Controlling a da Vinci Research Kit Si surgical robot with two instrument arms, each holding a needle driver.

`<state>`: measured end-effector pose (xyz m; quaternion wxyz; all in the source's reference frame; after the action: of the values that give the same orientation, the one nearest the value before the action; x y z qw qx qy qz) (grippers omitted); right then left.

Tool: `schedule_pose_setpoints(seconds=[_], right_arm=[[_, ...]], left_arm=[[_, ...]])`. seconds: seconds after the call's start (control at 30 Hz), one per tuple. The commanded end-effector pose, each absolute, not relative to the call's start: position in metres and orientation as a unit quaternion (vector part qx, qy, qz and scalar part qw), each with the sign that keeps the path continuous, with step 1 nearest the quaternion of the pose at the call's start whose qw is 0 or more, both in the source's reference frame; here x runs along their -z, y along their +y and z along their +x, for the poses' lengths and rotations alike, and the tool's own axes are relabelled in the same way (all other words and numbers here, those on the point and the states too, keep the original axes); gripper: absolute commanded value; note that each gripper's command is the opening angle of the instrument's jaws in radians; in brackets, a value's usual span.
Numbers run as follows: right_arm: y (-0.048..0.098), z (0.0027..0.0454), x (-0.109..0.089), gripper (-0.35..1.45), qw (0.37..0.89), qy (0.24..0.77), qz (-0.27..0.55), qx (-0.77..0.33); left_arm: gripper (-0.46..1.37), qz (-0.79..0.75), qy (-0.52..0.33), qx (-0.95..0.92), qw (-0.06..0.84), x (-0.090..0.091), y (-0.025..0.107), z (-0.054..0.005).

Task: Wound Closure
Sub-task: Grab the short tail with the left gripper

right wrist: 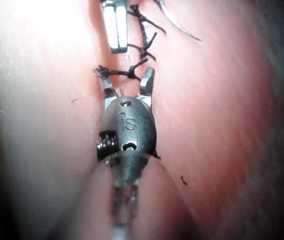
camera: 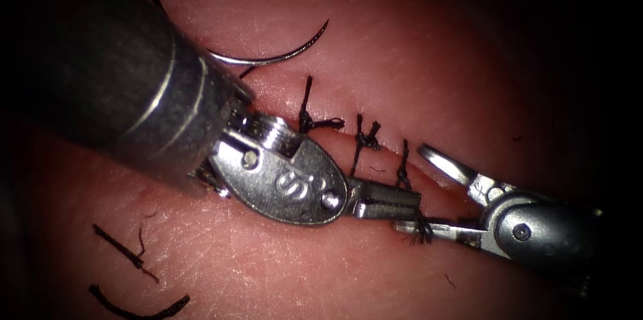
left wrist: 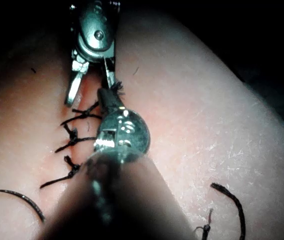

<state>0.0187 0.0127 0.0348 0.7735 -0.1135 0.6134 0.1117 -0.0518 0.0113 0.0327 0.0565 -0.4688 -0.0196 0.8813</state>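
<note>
The curved needle (camera: 268, 60) lies loose on top of the tissue (camera: 415, 59), past the upper left end of the cut and not in it; neither tool holds it. Its rear end goes behind the left tool's shaft. Three knotted stitches (camera: 365, 136) cross the cut. The left tool (camera: 416, 206) is shut beside the thread tail of the rightmost stitch, not holding it, and the frayed end (camera: 422, 231) sticks out at its tip. The right tool (camera: 411, 190) stands open, one jaw on each side of that tail and the left tool's tip. The same tail (right wrist: 127, 74) runs between the right tool's (right wrist: 127, 76) jaws.
Cut ends of thread (camera: 124, 250) lie loose on the tissue left of the cut, with another curved piece (camera: 137, 310) near the lower edge. The left tool's thick shaft (camera: 114, 72) covers the upper left of the tissue.
</note>
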Motion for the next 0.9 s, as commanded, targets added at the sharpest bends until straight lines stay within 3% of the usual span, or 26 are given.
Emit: schedule_pose_setpoints(seconds=[0.03, 0.63, 0.9], right_arm=[[0.0128, 0.0187, -0.0348, 1.19, 0.774, 0.614, -0.112, -0.111], [0.0133, 0.0164, -0.0342, 1.19, 0.774, 0.616, -0.111, -0.099], [0.014, 0.013, -0.0335, 1.19, 0.778, 0.611, -0.113, -0.091]], left_arm=[[-0.35, -0.469, -0.022, -0.881, 0.055, -0.0327, 0.0113, -0.0518], [-0.35, -0.468, -0.019, -0.882, 0.054, -0.0328, 0.0103, -0.0519], [-0.35, -0.467, -0.015, -0.882, 0.054, -0.0331, 0.0096, -0.0525]])
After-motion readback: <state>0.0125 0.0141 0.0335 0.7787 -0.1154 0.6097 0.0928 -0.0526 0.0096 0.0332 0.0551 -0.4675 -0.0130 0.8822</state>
